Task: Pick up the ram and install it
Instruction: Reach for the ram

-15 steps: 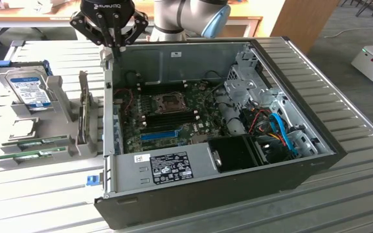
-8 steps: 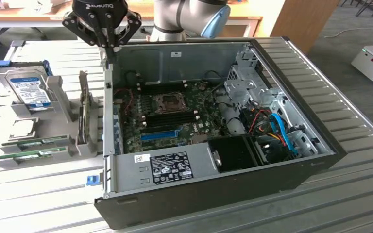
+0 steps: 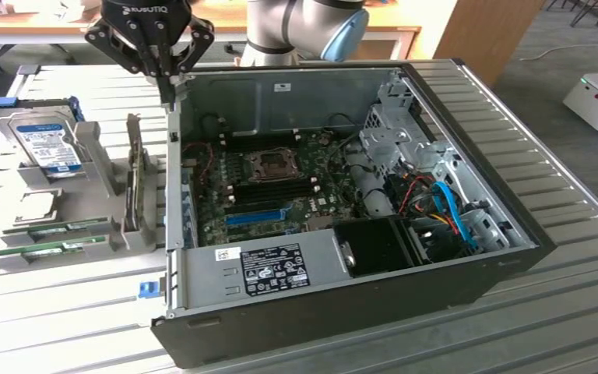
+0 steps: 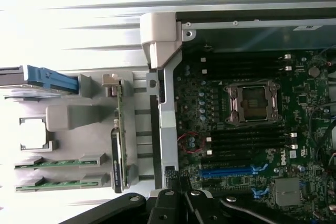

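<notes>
- The gripper [image 3: 164, 72] hangs with its fingers pressed together and nothing between them. It sits right above the computer case [image 3: 330, 319], over the top edge of the side wall that faces the parts holder.
- My reading is that the pick-up step is in hand and no grasp has been made. The gripper is nearer the case wall than any stick.
- Inside the case, just past that wall, lies the one CPU socket [image 4: 252, 103]. It has two banks of black memory slots [image 4: 247, 142], one on each side. All of them look empty, so nothing is installed yet. One blue slot strip [image 4: 226, 172] runs beside the bank farther from the gripper's corner.
- Outside the case, against the same wall, one grey holder [image 4: 68, 119] rests on the slatted bench [image 3: 71, 312].
- On the holder, closest to the case, one expansion card [image 3: 133, 183] stands on edge.
- Farther from the case lie one ram stick [image 4: 59, 162] and a second ram stick [image 4: 58, 184]. They lie parallel in their own grooves, apart from each other, two in all.
- Next to them are one pale square chip [image 4: 32, 132] and one silver hard drive [image 3: 47, 144] with a blue label.
- A grasp would call for the fingers to part first. They would then need to line up across a stick's thin upper edge, clear of the groove walls and the neighbouring stick.
</notes>
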